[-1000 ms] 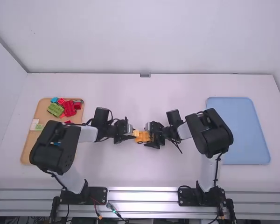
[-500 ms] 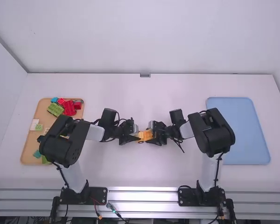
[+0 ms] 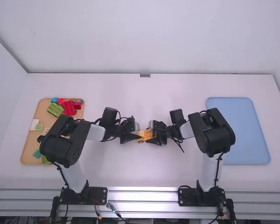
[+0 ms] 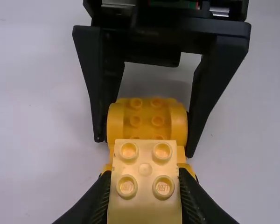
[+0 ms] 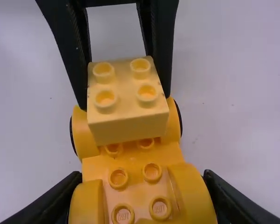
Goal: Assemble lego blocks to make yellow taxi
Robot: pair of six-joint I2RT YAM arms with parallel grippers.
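One wheeled yellow chassis [image 5: 136, 191] clasped by right gripper [image 5: 142, 179] | four-stud brick [image 5: 126, 86] clasped above it by left gripper [image 4: 144, 182] | seating unclear | pressing, release probably needed

- The left arm [image 3: 63, 144] comes in from the left of the car base [image 5: 133, 161], elbow bent and set well out from it (the dark upper joints are the bulkiest part).
- The right arm [image 3: 212, 133] mirrors it from the right of the car base, its white forearm link angled inward.
- Both wrists turn in toward the car base, so the two grippers face each other across it, near but apart.
- The left gripper [image 3: 139, 136] sits over the left end of the car base, its fingers [image 4: 94, 203] closed on a pale yellow block.
- The right gripper [image 3: 149, 134] has the right end of the car base clamped, one finger on each flank (a straddling hold).
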